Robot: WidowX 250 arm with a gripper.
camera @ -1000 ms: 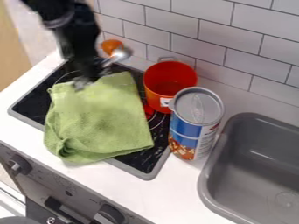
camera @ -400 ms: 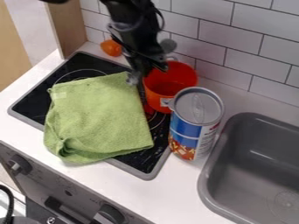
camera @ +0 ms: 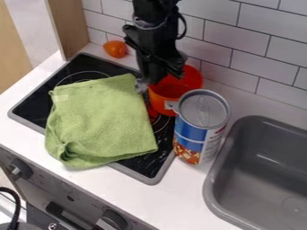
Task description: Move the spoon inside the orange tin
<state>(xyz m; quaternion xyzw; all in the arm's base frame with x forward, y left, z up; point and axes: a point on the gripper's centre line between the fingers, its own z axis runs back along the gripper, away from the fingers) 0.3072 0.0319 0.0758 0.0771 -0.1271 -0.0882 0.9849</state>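
White countertop (camera: 192, 193) was my work surface, with a grey stove front (camera: 78, 195) and round knobs nearest me. Behind that, a green towel (camera: 102, 119), soft and wrinkled, lay over the black glossy cooktop (camera: 36, 105). To its right I had a tall cylindrical can (camera: 190, 133) upright: metal lid, blue, white and orange-brown label. Grey sink (camera: 269, 179), smooth with rounded corners, sat right of the can. Just behind the can stood the orange tin (camera: 163, 102), round and open-topped, pale tag on its side. My gripper (camera: 160, 80) hung over the tin's left side; couldn't tell if it was open or closed. Shiny pale bit at its lower left, by the tin's rim, was possibly the spoon (camera: 141, 85); couldn't confirm whether any of it was inside. Farther back: small orange object (camera: 115, 48), rounded; wood panel (camera: 66, 27); white tile wall (camera: 246, 49), dark grout.
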